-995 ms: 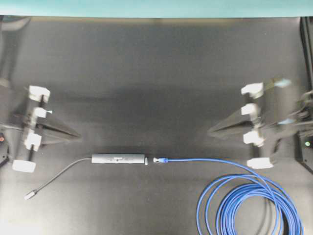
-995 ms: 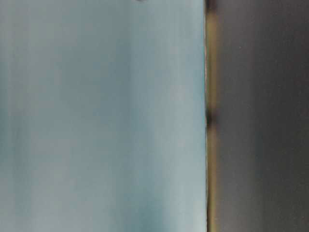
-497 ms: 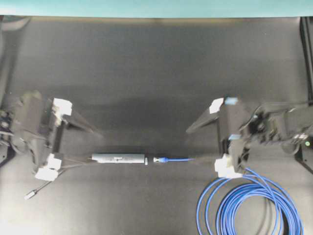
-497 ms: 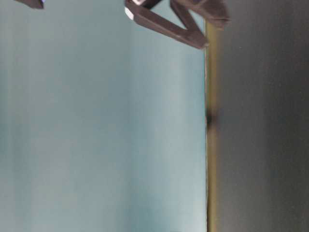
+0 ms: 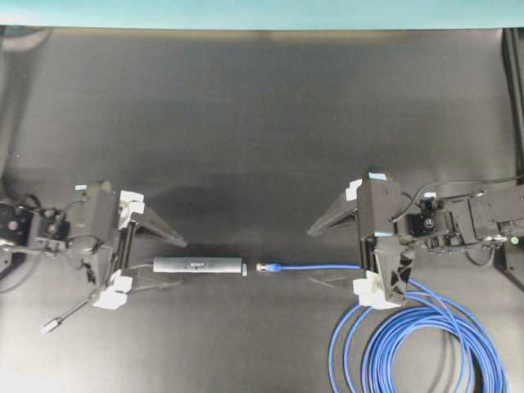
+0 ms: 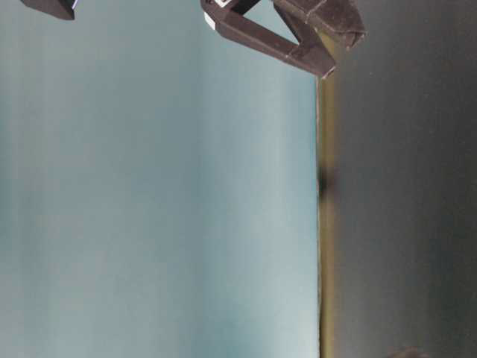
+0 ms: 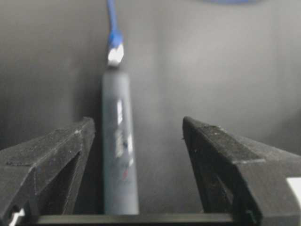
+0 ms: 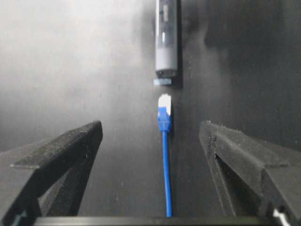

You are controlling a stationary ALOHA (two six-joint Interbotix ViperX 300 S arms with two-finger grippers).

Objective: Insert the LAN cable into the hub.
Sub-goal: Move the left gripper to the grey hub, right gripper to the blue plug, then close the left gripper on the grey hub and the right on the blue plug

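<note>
The hub [image 5: 198,265] lies flat at the table's centre front, a slim dark-grey bar. The LAN cable's plug [image 5: 266,267] lies just off the hub's right end with a small gap between them, and its blue cord runs right to a coil [image 5: 417,344]. My left gripper [image 5: 182,264] is open, its fingers straddling the hub's left part without touching it. In the left wrist view the hub [image 7: 120,141] sits close to the left finger [image 7: 56,155]. My right gripper [image 5: 311,257] is open astride the cord. The right wrist view shows the plug [image 8: 164,106] ahead of the open gripper [image 8: 150,126].
The hub's thin grey lead ends in a small metal plug [image 5: 51,326] at the front left. A teal wall [image 5: 262,12] borders the table's far edge. The table-level view shows only black gripper fingers [image 6: 276,41] at its top, against teal.
Both grippers have opened from shut. Both arms swung inward and low, the left one around the hub, the right one around the cord. Hub and cable have not moved.
</note>
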